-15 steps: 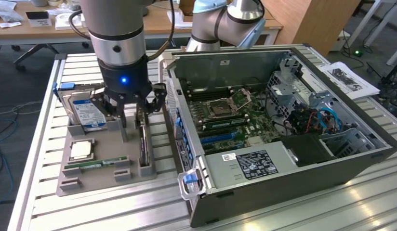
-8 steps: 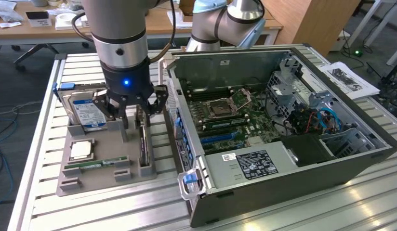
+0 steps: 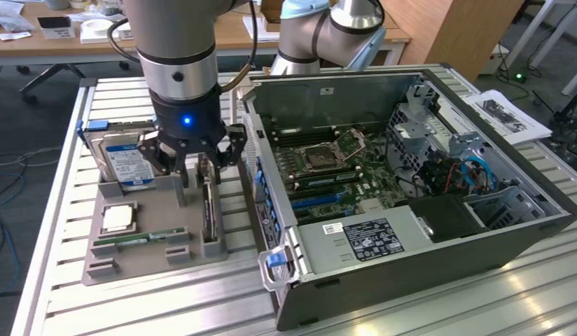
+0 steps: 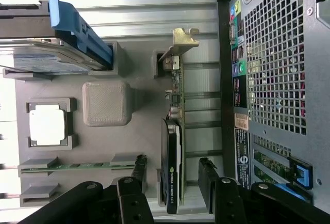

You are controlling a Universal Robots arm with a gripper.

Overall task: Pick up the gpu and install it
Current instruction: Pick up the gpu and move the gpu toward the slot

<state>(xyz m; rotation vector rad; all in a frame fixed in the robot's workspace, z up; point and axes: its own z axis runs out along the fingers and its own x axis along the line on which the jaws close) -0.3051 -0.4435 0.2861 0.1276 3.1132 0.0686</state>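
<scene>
Left of centre in the exterior view, the gpu [image 3: 210, 213] stands on edge in the grey holder tray [image 3: 143, 210], its long axis running between the spread jaws of the gripper [image 3: 199, 175], which flank both flat faces without touching.

Hard drive [image 3: 120, 162], CPU [image 3: 117, 218], RAM stick [image 3: 139, 239] slotted in grey tray [image 3: 157, 210].

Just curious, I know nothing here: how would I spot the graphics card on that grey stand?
Beside the open computer case, on the exterior view's left, sits a grey holder. The gpu stands on edge along its side nearest the case: a thin black card with a metal bracket, unlike the blue-labelled hard drive or green RAM stick.
</scene>
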